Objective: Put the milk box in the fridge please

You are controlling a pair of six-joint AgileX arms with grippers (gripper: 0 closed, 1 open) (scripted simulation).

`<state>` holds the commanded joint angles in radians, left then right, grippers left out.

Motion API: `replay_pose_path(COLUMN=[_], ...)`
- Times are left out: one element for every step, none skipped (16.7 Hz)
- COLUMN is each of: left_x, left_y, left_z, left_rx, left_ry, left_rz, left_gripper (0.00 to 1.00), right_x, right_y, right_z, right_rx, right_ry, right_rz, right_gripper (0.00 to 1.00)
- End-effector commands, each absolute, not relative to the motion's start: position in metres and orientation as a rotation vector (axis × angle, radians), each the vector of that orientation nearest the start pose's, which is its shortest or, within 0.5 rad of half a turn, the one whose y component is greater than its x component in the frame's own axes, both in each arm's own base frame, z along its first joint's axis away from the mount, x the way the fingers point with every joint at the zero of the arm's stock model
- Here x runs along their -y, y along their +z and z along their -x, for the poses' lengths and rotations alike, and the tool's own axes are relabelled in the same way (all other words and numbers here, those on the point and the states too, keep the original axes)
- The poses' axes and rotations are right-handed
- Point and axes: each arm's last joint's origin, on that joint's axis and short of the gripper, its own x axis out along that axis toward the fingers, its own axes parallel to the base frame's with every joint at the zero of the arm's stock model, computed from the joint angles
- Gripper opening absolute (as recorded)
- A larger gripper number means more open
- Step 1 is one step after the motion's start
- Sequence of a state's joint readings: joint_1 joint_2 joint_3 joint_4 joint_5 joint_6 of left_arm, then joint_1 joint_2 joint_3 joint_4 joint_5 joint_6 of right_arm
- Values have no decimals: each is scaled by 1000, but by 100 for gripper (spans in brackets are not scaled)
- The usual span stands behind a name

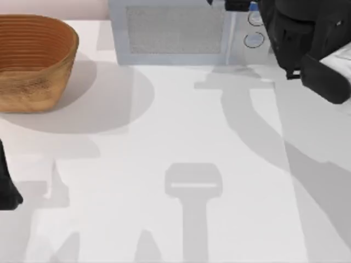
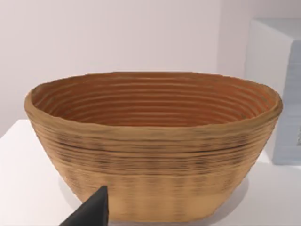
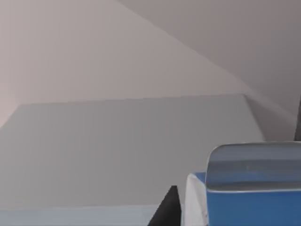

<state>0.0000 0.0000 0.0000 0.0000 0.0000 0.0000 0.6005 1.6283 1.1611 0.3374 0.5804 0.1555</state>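
Observation:
The milk box (image 3: 249, 188) shows its blue top close up in the right wrist view. One dark finger (image 3: 164, 212) lies along its side. From above, a sliver of the blue box (image 1: 253, 6) peeks out under my right gripper (image 1: 237, 5), which is shut on it at the table's far right, above the knob end of a light-grey microwave (image 1: 170, 33). The fridge is out of view. My left gripper (image 1: 8, 189) is parked at the table's left edge, and one of its fingertips (image 2: 91, 209) shows in front of the basket.
A large woven basket (image 1: 33, 60) stands at the far left, seen close in the left wrist view (image 2: 150, 141). The microwave has a mesh door and two round knobs (image 1: 253, 39). White table (image 1: 181, 137) spreads in front, crossed by arm shadows.

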Motion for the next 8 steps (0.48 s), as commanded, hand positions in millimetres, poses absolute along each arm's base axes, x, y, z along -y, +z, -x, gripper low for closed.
replay_pose_path(left_x=[1,1,1,1,1,1,1,1], left_y=[160,160,160,160,160,160,160,160], left_z=[-106,-106,-106,-106,-106,-106,-106,-106], left_rx=[0,0,0,0,0,0,0,0], left_ry=[0,0,0,0,0,0,0,0], left_rz=[0,0,0,0,0,0,0,0], left_gripper=[100,100,100,100,100,100,100,100], right_x=[-182,-161,-140,-120,-101,-84,-68,-55], right_y=[304,310,315,317,316,313,307,299], right_z=[-309,-296,-280,-264,-247,-229,-212,-195], right_rx=[-91,-80,-69,-59,-50,-41,-33,-25], right_ry=[29,28,28,27,26,24,22,21], right_rz=[-72,-72,-71,-68,-65,-61,-57,-52], right_gripper=[0,0,0,0,0,0,0,0])
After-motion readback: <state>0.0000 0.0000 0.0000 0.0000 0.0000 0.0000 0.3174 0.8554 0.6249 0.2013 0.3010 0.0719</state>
